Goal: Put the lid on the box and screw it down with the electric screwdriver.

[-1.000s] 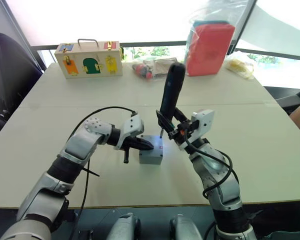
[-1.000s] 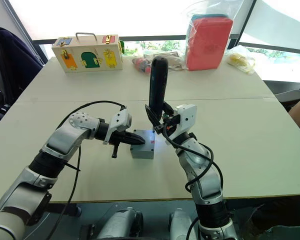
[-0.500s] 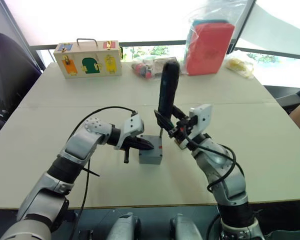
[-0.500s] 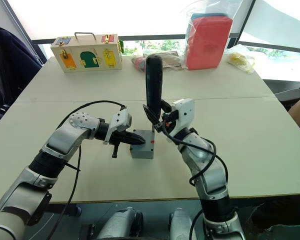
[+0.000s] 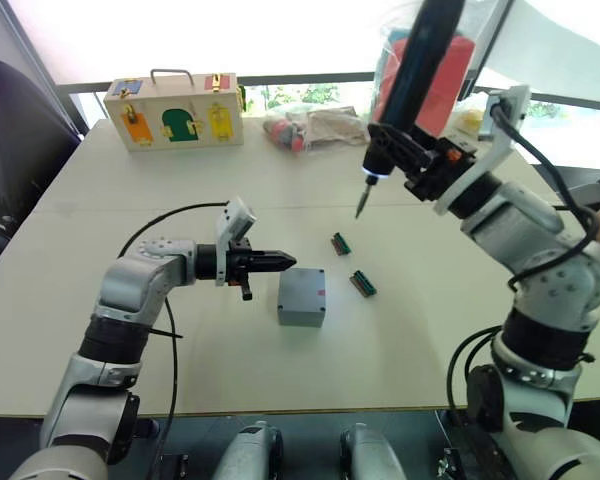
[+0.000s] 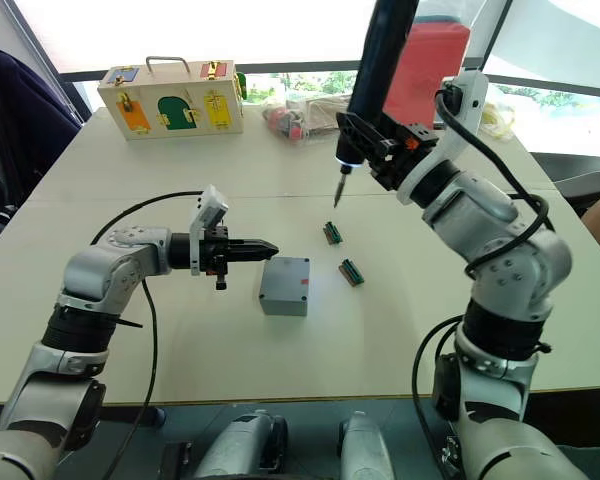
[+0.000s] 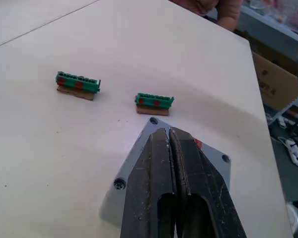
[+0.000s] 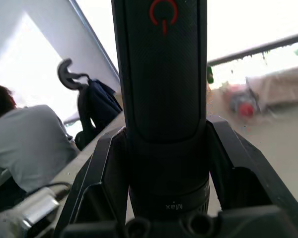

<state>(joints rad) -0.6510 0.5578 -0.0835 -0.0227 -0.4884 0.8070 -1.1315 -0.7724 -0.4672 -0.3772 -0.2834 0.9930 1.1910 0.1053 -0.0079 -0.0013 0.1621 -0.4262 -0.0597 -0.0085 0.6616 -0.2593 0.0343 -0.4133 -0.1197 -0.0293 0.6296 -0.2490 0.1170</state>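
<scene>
My right gripper (image 8: 161, 198) holds the electric screwdriver (image 5: 412, 85) raised well above the surface (image 5: 180, 350), fingers (image 8: 102, 173) clamped on either side of its black barrel. The bit (image 5: 361, 203) points down and slightly toward my left, with the white tip light lit just above it. I judge that this high, tilted hold keeps the bit clear of the work while the screwdriver is carried away from the box.

The box (image 5: 301, 297) sits near the middle of the surface with the lid (image 7: 208, 158) already seated on top, its small red mark (image 5: 321, 294) showing on the side nearer my right arm. In the left wrist view, corner screws or holes are visible in the lid; whether they are driven home I cannot tell.

My left gripper (image 5: 278, 259) hovers just beside the box on its left, fingers (image 7: 188, 168) pressed together and gripping nothing, tips aimed at the lid. I read this as the end of a bracing posture, no longer needed to steady the box against the screwdriver's torque.

Two small green terminal blocks (image 5: 352, 263) lie on the surface between the box and the screwdriver's bit, apart from both. A wooden latch box (image 5: 172, 109) and a red bag (image 5: 450, 75) stand at the far edge.
</scene>
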